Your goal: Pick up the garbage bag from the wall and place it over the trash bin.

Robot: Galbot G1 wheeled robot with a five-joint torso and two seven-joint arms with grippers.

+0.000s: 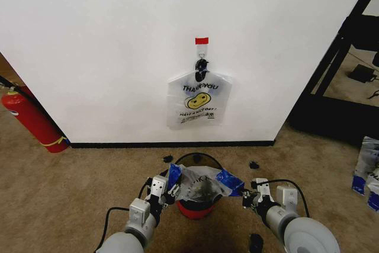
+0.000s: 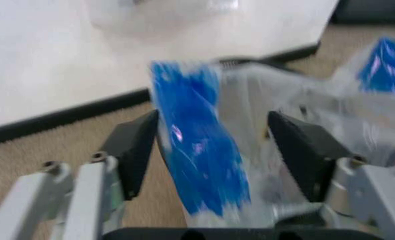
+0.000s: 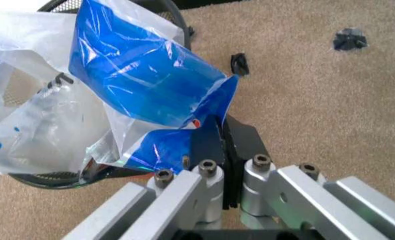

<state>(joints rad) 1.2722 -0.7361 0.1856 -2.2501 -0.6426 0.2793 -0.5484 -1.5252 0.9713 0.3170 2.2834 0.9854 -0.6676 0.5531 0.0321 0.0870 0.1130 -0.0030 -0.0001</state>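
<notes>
Two grippers flank the trash bin [image 1: 196, 202], a black mesh wastebasket with a red base that stands on tan carpet [image 1: 71, 194] just in front of the wall [image 1: 106, 51]. Spread across the bin's rim lies the garbage bag [image 1: 200, 183], its translucent white plastic crumpled over the opening and a blue patch showing at each side. On the left side of the bin, the left gripper [image 2: 214, 145] has its black pads spread wide, with the bag's blue edge standing loose in the gap and clamped by neither pad. On the opposite side, the right gripper [image 3: 219, 142] is clenched, its jaws pressed together on the other blue corner of the bag. Behind the bin, a second smiley bag [image 1: 198, 100] printed "THANK YOU" hangs from a black hook [image 1: 202, 63] on the wall beneath a small red tape strip [image 1: 202, 40]. At the wall's left corner, a red fire extinguisher [image 1: 32, 119] leans on the carpet.
</notes>
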